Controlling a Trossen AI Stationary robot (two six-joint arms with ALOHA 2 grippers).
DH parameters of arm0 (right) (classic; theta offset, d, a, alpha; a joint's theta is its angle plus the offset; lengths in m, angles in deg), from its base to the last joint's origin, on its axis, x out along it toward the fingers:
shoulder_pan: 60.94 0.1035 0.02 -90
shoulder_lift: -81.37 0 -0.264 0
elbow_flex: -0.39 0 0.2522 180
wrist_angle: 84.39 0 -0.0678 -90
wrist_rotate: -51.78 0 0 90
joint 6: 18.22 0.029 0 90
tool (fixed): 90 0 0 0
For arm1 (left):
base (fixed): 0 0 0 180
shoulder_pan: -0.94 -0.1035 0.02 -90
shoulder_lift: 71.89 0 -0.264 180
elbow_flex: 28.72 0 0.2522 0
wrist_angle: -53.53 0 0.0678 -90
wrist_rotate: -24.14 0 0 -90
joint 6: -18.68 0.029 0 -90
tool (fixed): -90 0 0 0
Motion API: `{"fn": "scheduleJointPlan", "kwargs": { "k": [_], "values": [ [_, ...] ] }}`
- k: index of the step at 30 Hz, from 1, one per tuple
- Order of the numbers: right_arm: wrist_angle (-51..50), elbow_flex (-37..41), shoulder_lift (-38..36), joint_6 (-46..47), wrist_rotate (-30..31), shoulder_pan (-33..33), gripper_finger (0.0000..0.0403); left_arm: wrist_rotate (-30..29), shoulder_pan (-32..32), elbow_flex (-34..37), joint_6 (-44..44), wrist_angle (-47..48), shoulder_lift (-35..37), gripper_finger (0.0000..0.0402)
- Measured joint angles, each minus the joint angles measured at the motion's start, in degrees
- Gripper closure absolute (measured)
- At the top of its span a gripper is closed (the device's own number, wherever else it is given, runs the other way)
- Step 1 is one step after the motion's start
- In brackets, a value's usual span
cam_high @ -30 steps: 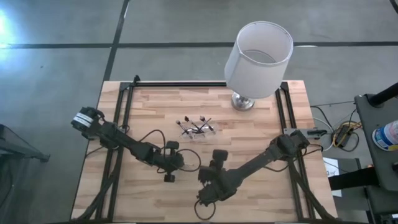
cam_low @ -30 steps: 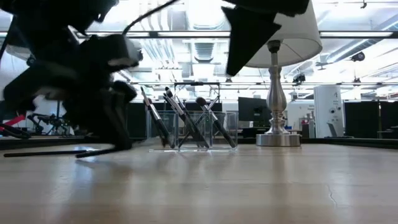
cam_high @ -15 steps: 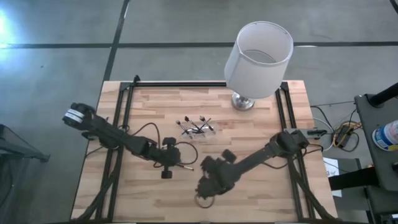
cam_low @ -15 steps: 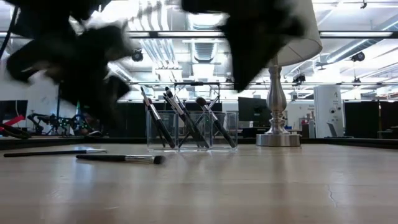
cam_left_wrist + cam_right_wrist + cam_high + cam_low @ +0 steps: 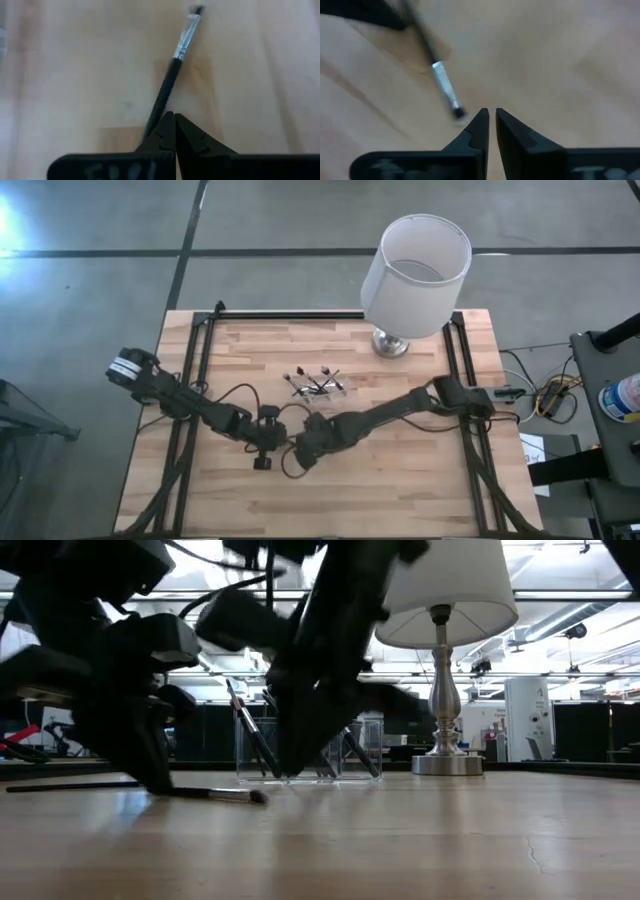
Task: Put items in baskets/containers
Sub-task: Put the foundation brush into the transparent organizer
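Note:
A brush (image 5: pixel 170 80) with a dark handle, silvery ferrule and dark tip lies flat on the table (image 5: pixel 400 470), also seen in the low view as a brush (image 5: pixel 215 795). My left gripper (image 5: pixel 174 122) is shut, low over its handle end. My right gripper (image 5: pixel 492 117) is shut and hangs just beside the brush's bristle end (image 5: pixel 457 112) without touching it. In the high view the left gripper (image 5: pixel 266 452) and right gripper (image 5: pixel 300 452) stand close together. The clear container (image 5: pixel 318 388) beyond them holds several brushes leaning upright. My left gripper comes from above with shut fingers over the brush's handle end (image 5: pixel 152 127). One finger (image 5: pixel 160 135) hides that spot, so I cannot tell whether it touches. The brush lies flat on the table, running away from the fingers.
The white drum-shaded lamp (image 5: pixel 415 265) stands at the far right on its metal base (image 5: pixel 390 343). A second thin dark stick (image 5: pixel 70 785) lies on the table to the left. Black cables loop along both arms. Bare wood stretches along the near edge and to the right.
My right gripper swung from the near edge toward the table's left and down, ending beside the brush's bristle end. My left gripper rose off the table, uncovering the brush lying flat, then came down again at its handle end.

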Motion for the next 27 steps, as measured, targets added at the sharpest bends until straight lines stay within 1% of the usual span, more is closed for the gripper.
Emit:
{"fn": "scheduleJointPlan", "kwargs": {
  "k": [2, 4, 9, 12, 15, 18, 21, 27],
  "values": [
    [5.90, 2.38, 0.00, 4.76, -4.21, -0.89, 0.0385, -0.37, 0.02, -0.02, -0.21, -0.15, 0.27, 0.0401],
    [10.00, 3.88, -0.34, 9.40, -5.76, -1.10, 0.0392, -0.18, 0.13, -0.02, -0.21, 0.51, 0.88, 0.0401],
    [10.09, 4.68, -2.72, 19.16, -5.08, -0.08, 0.0394, -0.30, 0.19, -0.02, -0.21, 1.70, 2.34, 0.0401],
    [9.87, 4.71, -3.46, 24.23, -1.89, 0.27, 0.0394, -0.12, 0.20, -0.05, -0.15, 1.63, 3.28, 0.0401],
    [9.85, 4.82, -3.69, 26.49, 1.88, 0.02, 0.0394, -1.09, 0.20, -0.09, -0.10, 1.69, 3.75, 0.0401],
    [9.98, 5.52, -2.96, 27.43, 4.52, -0.72, 0.0394, -4.72, -0.02, -0.07, 1.20, 1.65, 3.93, 0.0401],
    [10.28, 6.40, -1.17, 27.41, 4.38, -1.30, 0.0394, -7.29, -0.38, 0.00, 2.09, 1.72, 3.84, 0.0401],
    [11.27, 8.14, -0.61, 29.19, 4.33, -1.19, 0.0394, -7.64, -2.19, 0.64, 2.38, 1.57, 3.71, 0.0401]
  ]
}}
